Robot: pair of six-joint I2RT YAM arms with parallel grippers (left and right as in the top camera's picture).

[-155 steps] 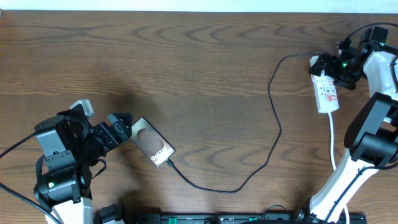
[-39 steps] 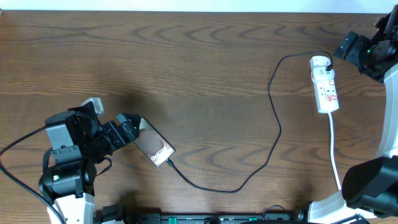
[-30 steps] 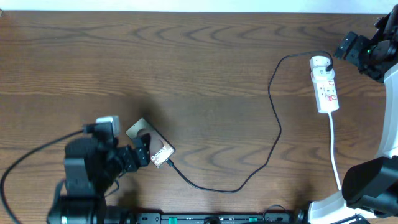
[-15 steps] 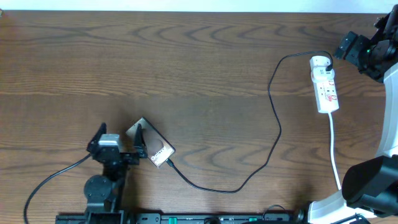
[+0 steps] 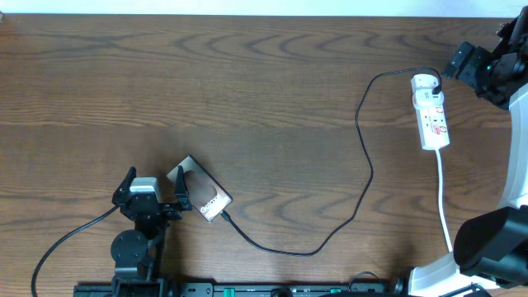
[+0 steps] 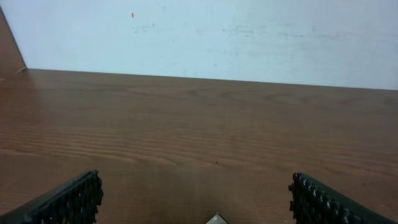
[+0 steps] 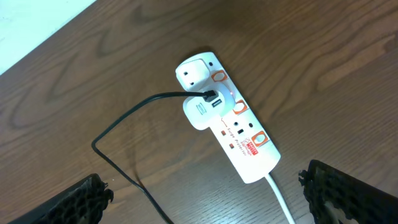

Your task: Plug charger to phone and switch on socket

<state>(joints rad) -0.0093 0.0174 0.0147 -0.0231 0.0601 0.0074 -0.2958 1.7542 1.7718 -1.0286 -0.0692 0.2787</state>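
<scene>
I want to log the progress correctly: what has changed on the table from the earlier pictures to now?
The right gripper drew back from the socket toward the far right corner. The left gripper stayed beside the phone and turned to face the wall, open. Phone, charger and socket kept their places.

Dark wood-grain table point(image 5: 247, 82) meets a white wall point(image 6: 249, 37).
</scene>
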